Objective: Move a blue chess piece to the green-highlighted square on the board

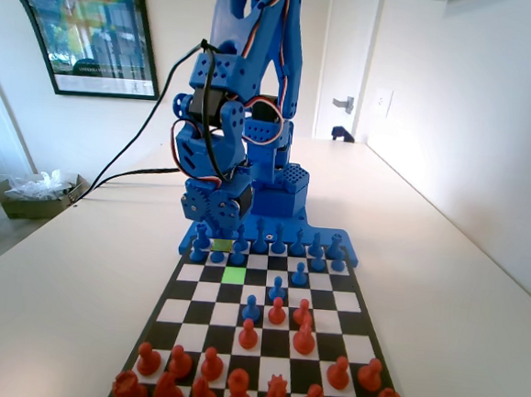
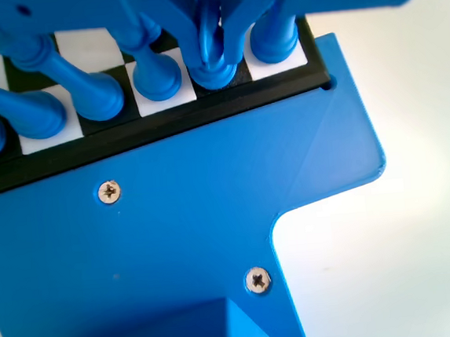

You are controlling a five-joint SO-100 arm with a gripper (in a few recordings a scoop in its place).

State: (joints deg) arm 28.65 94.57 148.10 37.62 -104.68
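- One small blue plastic knight (image 2: 213, 55), on the back row of the checkered board (image 2: 166, 126), is pinched in the blue pincer (image 2: 215, 59).
- Grasp step, I judge; next lift it clear and carry to the lime-green square (image 1: 234, 275).

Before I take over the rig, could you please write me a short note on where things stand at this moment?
Gripper: low over the blue back rows, fingers closed on either side of the blue chess piece.
Piece: base on a black square in the board row next to the blue frame; not lifted.
The green-highlighted square: bare, a couple of rows forward of the gripper in the fixed view.
Done: approach and, apparently, the grasp.
Left: lift, carry to the green square, set the piece down, release.
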